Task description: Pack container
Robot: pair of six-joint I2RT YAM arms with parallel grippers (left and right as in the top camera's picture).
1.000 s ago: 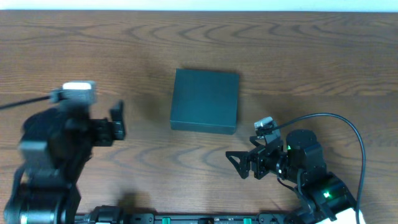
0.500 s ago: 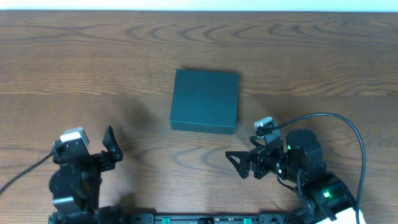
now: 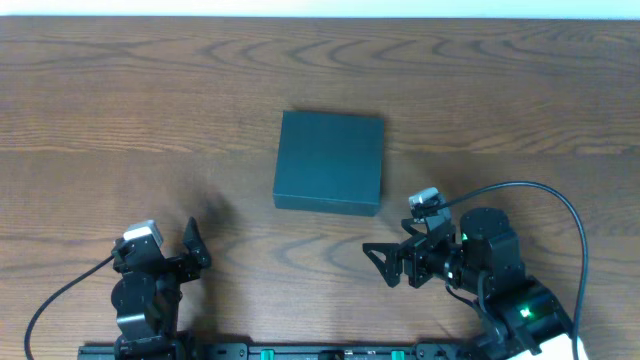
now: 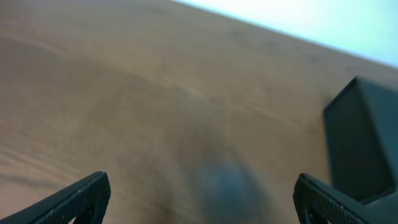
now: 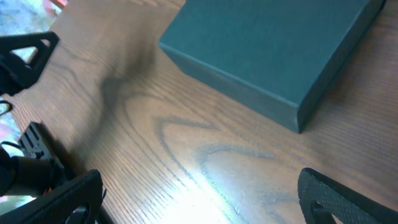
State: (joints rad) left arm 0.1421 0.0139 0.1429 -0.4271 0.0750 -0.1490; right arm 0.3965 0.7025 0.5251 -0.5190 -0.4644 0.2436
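Note:
The dark teal-green container point(image 3: 330, 162) lies shut and flat at the middle of the wooden table. It also shows in the right wrist view point(image 5: 273, 53) and at the right edge of the blurred left wrist view point(image 4: 367, 140). My left gripper point(image 3: 192, 245) is open and empty near the front left edge, well to the left of the box; its fingers frame bare wood point(image 4: 199, 199). My right gripper point(image 3: 385, 265) is open and empty just in front of the box's front right corner point(image 5: 199, 196).
The wooden table point(image 3: 500, 90) stretches wide around the box. A black cable point(image 3: 560, 205) loops over the right arm. The left arm point(image 5: 22, 56) shows at the left of the right wrist view. No snack packets are in view.
My left arm has pulled back from beside the box toward the front left edge and lowered. The right arm and the container have not moved.

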